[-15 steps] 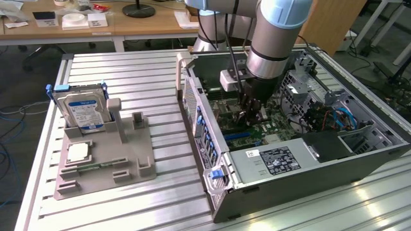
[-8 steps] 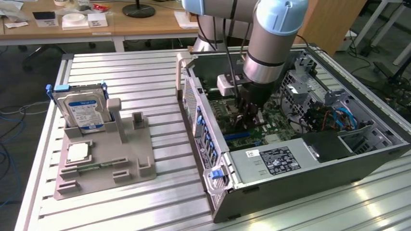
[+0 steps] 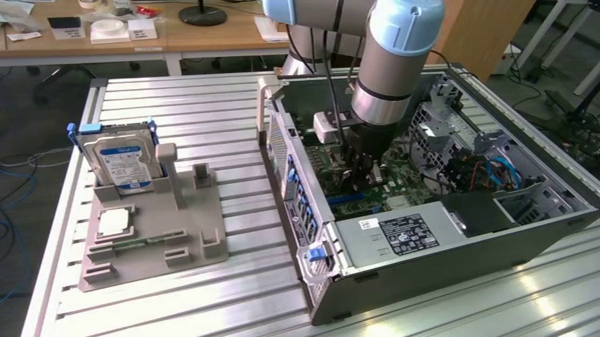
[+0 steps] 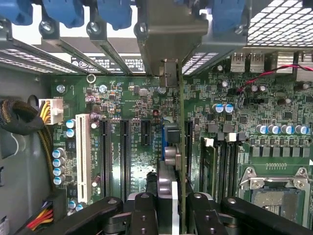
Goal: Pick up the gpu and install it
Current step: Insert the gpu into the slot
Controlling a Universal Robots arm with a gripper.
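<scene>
In the wrist view the gpu (image 4: 171, 147) stands edge-on between my fingers (image 4: 144, 210), with the gripper (image 4: 171, 201) shut on it. Its metal end bracket (image 4: 168, 34) reaches the rear slot openings of the case. The card lies along a blue expansion slot (image 4: 162, 129) on the green motherboard (image 4: 132, 98); I cannot tell whether it is seated. In the exterior view the gripper (image 3: 361, 175) is down inside the open computer case (image 3: 319, 281), low over the motherboard (image 3: 398, 193).
Black slots (image 4: 105, 156) and a white slot (image 4: 82, 156) flank the card, with memory slots (image 4: 220, 161) and the processor socket (image 4: 274, 191) on its other side. A cable bundle (image 4: 19, 120) hangs nearby. Outside the case, a grey fixture (image 3: 187, 239) carries a hard drive (image 3: 117, 161) and a processor chip (image 3: 112, 221).
</scene>
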